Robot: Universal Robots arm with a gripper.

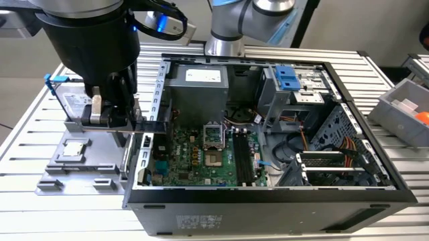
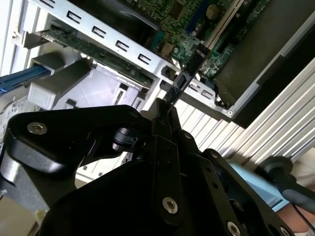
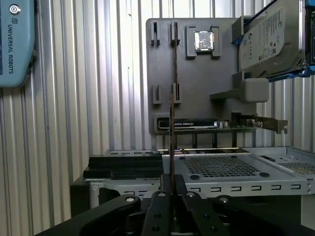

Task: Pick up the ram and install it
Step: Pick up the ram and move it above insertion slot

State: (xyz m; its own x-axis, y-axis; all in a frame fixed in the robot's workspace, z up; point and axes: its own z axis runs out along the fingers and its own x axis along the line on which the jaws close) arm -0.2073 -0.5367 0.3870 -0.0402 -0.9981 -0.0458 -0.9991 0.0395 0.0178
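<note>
My gripper (image 1: 110, 120) hangs over the grey fixture plate (image 1: 80, 168), to the exterior view's left of the open computer case (image 1: 268, 201). It is shut on the ram (image 1: 150, 131), a thin dark stick held edge-on and level, lifted off the plate. In the second wrist view the ram (image 2: 184, 73) juts out from the gripper (image 2: 165, 110) towards the case's edge. In the first wrist view the ram (image 3: 173, 98) is a thin line rising from the gripper (image 3: 172, 189). The motherboard's long black slots (image 1: 242, 160) lie inside the case.
A processor chip (image 1: 74, 148), a hard drive (image 1: 70, 100) and a green card with a metal bracket (image 3: 221, 124) sit on the fixture. The case's metal side wall (image 1: 158, 90) stands between gripper and motherboard. A grey bin (image 1: 402, 108) is at the exterior view's right.
</note>
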